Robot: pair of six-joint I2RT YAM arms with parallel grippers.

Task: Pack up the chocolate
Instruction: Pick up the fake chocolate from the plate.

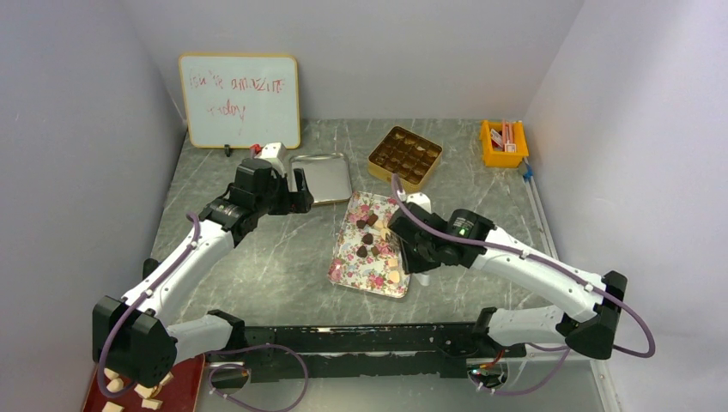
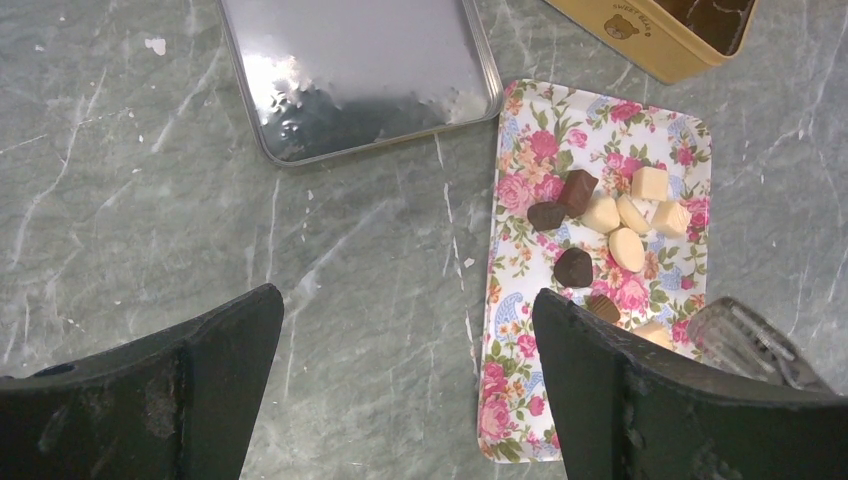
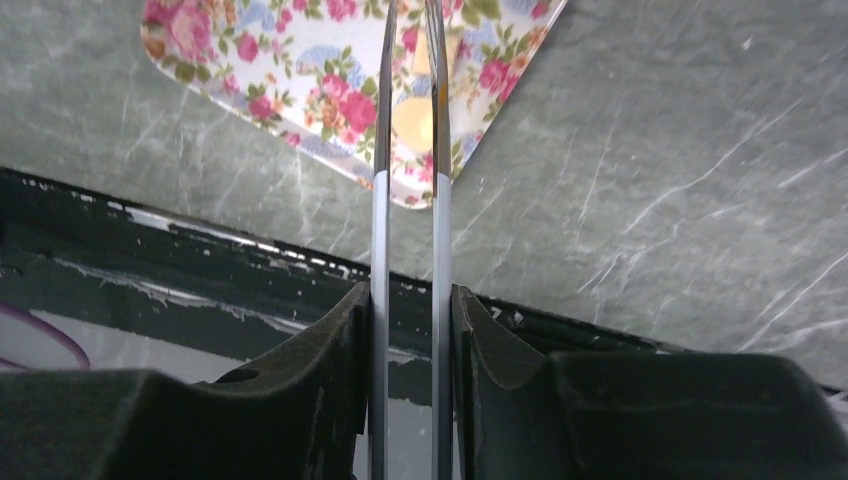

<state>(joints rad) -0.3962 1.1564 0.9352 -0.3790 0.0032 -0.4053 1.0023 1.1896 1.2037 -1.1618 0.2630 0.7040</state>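
Note:
The chocolate (image 1: 371,236) is several dark, tan and cream sweets lying on a floral tray (image 1: 348,264) at mid-table. The left wrist view shows them (image 2: 600,215) on the tray (image 2: 530,150). My right gripper (image 1: 403,247) is over the tray's right side and shut on metal tongs (image 3: 381,200), as the right wrist view (image 3: 410,292) shows. A cream round sweet (image 3: 412,120) shows between the tong blades; I cannot tell if it is gripped. The tong tip (image 2: 745,340) shows in the left wrist view. My left gripper (image 1: 300,190) (image 2: 407,300) is open and empty, left of the tray.
A gold compartment box (image 1: 404,155) (image 2: 660,35) stands behind the tray, with a silver lid (image 1: 319,178) (image 2: 360,70) to its left. A whiteboard (image 1: 240,100) and an orange bin (image 1: 503,142) are at the back. A red tray (image 1: 176,390) with beige chunks is front left.

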